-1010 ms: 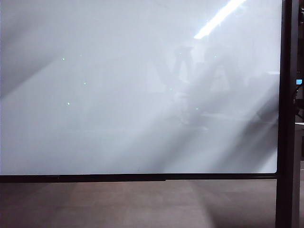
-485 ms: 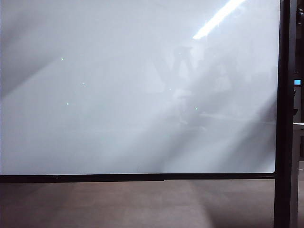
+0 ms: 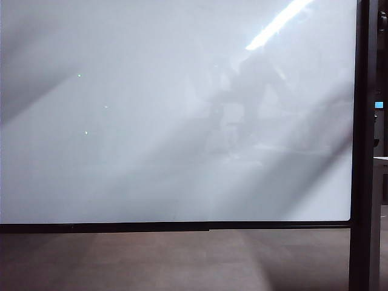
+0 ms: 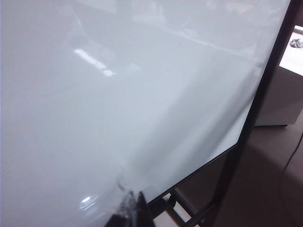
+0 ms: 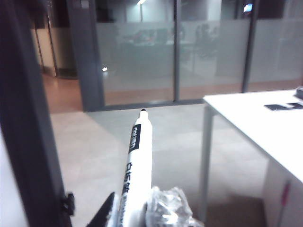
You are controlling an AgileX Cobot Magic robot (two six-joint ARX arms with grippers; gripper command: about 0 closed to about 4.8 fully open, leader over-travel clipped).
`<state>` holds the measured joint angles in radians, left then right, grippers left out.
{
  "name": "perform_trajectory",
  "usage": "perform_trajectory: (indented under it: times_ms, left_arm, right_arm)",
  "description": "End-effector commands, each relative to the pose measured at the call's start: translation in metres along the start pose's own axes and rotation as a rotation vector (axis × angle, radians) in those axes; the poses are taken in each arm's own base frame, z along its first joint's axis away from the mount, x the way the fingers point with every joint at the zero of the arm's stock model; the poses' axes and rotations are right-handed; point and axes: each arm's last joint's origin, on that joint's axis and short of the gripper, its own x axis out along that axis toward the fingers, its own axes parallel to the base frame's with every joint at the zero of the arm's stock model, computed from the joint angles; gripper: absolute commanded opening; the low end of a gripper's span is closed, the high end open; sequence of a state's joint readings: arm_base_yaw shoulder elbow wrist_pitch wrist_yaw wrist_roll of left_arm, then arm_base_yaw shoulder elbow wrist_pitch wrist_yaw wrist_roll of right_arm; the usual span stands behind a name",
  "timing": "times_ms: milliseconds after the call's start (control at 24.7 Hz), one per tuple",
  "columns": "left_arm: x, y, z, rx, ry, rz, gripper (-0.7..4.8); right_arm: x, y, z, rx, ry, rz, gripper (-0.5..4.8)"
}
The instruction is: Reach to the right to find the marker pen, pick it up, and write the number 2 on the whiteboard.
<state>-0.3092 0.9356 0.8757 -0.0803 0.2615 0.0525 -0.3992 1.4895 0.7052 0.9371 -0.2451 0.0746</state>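
The pen [image 5: 134, 165] is already picked up: the right wrist view shows the right gripper [image 5: 137, 213] clamped narrow on its lower barrel, with the dark tip pointing away from the camera, out over an office floor and toward a glass partition, a white table [image 5: 265, 127] off to one side. So the finding and grasping look done, and what remains is to bring the pen to the board [image 3: 176, 109] and draw the 2; no stroke shows anywhere on the board, from edge to edge, only a slanted glare near its top right corner and dim reflections around the middle. The left gripper [image 4: 135, 210] sits close to the board's bottom edge, near the right-hand post [image 3: 365, 145], just a sliver of it in view; I cannot tell whether its fingers are spread or closed, and nothing is seen held there. The pen is a slim round stick with a smooth pale barrel printed in black lettering and a short tapered tip. The board is flat, glossy and white, bordered by a thin black frame. Crinkled clear film wraps the right gripper's finger [image 5: 165, 205].
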Motion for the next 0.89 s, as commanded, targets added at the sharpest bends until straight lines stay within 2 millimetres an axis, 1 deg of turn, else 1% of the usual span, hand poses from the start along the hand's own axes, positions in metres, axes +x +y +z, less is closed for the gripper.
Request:
perform_trajectory:
  times_ms: [40,81,162,242,364,404,485,647,727,768,889]
  left_arm:
    - [-0.001,0.0,0.004,0.009,-0.018,-0.005,-0.05]
    - [-0.001,0.0,0.004,0.009,-0.018,-0.005,-0.05]
    - [-0.001,0.0,0.004,0.009,-0.018,-0.005,-0.05]
    - [-0.001,0.0,0.004,0.009,-0.018,-0.005,-0.05]
    - [-0.001,0.0,0.004,0.008,-0.017,-0.004,-0.05]
    - [-0.001,0.0,0.004,0.008,-0.016,-0.004,-0.05]
    - [-0.001,0.0,0.004,0.008,-0.017,-0.004,-0.05]
    - [-0.001,0.0,0.004,0.008,-0.016,-0.004,-0.05]
    - [-0.001,0.0,0.004,0.008,-0.016,-0.004,-0.05]
    - [-0.001,0.0,0.004,0.009,-0.016,-0.004,-0.05]
    - [-0.001,0.0,0.004,0.009,-0.017,-0.004,-0.05]
  right_arm:
    - [-0.022,0.007,0.035,0.002,-0.011,-0.029,-0.01]
    - [-0.031,0.01,0.049,-0.004,-0.04,-0.038,-0.01]
    - [-0.045,0.015,0.07,-0.016,-0.092,-0.039,-0.01]
    - [-0.059,0.02,0.087,-0.024,-0.134,-0.035,-0.01]
    - [-0.074,0.029,0.102,-0.017,-0.161,-0.011,-0.01]
    - [-0.08,0.036,0.108,0.005,-0.162,0.013,-0.01]
    - [-0.086,0.045,0.115,0.007,-0.189,0.05,-0.01]
    - [-0.09,0.069,0.131,0.038,-0.238,0.164,-0.01]
    - [-0.086,0.089,0.144,0.071,-0.213,0.236,-0.01]
    - [-0.086,0.095,0.15,0.081,-0.198,0.256,-0.01]
    - [-0.077,0.123,0.17,0.103,-0.147,0.366,-0.01]
